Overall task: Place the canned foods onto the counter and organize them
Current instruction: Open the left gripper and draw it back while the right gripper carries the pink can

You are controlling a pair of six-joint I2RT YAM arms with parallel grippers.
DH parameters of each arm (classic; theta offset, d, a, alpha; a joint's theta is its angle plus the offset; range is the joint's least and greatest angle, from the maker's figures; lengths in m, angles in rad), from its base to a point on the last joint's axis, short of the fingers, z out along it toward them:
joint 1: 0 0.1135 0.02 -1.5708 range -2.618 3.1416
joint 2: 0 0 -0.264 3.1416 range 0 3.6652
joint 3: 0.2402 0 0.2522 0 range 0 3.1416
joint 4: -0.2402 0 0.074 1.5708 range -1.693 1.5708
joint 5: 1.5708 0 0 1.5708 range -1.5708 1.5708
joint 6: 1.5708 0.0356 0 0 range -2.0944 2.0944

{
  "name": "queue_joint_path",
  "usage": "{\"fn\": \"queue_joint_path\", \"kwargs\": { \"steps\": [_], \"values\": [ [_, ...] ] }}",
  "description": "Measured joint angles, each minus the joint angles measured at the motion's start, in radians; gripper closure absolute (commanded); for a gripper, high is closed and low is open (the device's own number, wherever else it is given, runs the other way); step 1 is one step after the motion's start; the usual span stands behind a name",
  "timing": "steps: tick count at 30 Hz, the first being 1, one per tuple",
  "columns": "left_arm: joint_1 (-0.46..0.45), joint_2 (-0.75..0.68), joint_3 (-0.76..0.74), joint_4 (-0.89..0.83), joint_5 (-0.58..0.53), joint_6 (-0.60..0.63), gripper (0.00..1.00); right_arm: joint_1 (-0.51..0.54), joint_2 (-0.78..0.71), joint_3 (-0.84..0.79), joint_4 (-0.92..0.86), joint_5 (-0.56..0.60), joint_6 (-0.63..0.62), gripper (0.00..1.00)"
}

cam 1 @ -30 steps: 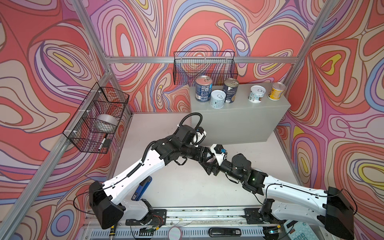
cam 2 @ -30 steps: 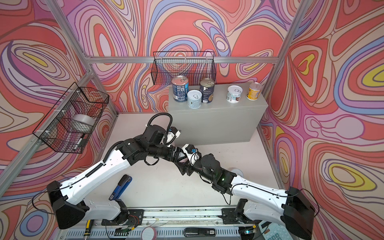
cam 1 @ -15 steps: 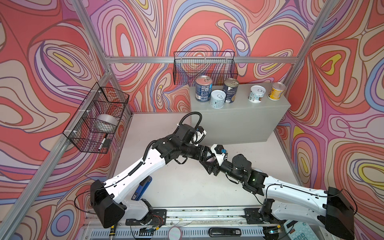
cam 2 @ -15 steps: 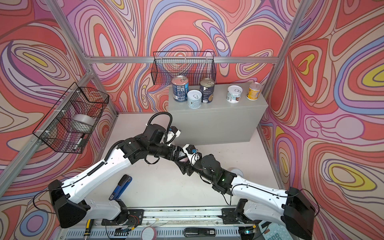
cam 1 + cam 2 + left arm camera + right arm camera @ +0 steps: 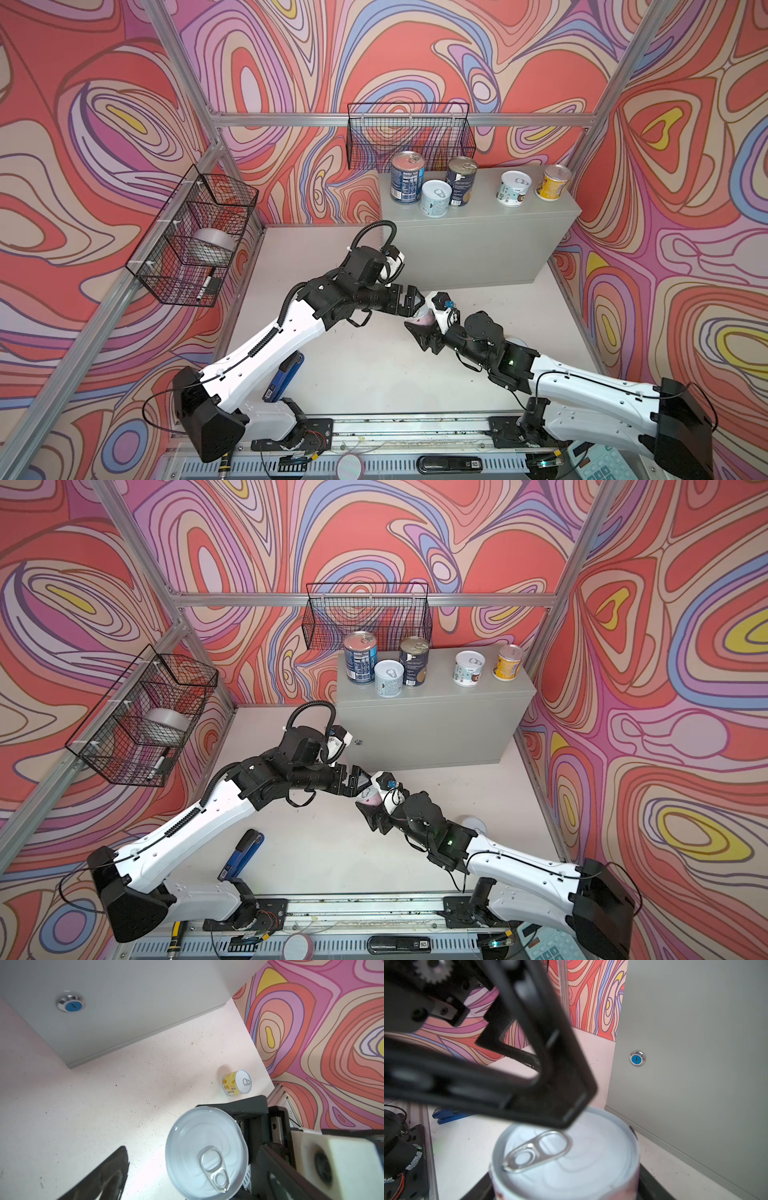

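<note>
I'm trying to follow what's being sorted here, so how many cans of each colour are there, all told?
dark blue cans: 2
pale blue can: 1
white-teal can: 1
yellow cans: 2, one on the counter, one on the floor
pink can: 1
Total: 7

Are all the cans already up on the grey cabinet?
No, the left wrist view shows a yellow can standing on the white floor, well apart from the grey cabinet.
</note>
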Motion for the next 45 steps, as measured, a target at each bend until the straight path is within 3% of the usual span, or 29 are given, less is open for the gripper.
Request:
{"fn": "queue_joint_path", "kwargs": {
  "steps": [12, 20, 28, 38, 45],
  "values": [
    [0.033, -0.084, -0.131, 0.031, -0.154, -0.005, 0.00, 0.000, -0.134, 0.000, -0.079, 0.069, 0.034, 0.45],
    [0.033, -0.209, -0.328, 0.181, -0.227, 0.029, 0.00, 0.000, -0.216, -0.008, -0.174, 0.192, 0.088, 0.45],
    [0.033, -0.215, -0.522, 0.381, -0.262, 0.081, 0.00, 0.000, -0.262, -0.008, -0.261, 0.329, 0.138, 0.43],
    [0.033, -0.169, -0.776, 0.744, -0.249, 0.141, 0.00, 0.000, -0.268, 0.020, -0.353, 0.444, 0.181, 0.43],
    [0.033, -0.151, -0.919, 0.985, -0.128, 0.254, 0.00, 0.000, -0.256, 0.077, -0.381, 0.505, 0.185, 0.41]
  ]
}}
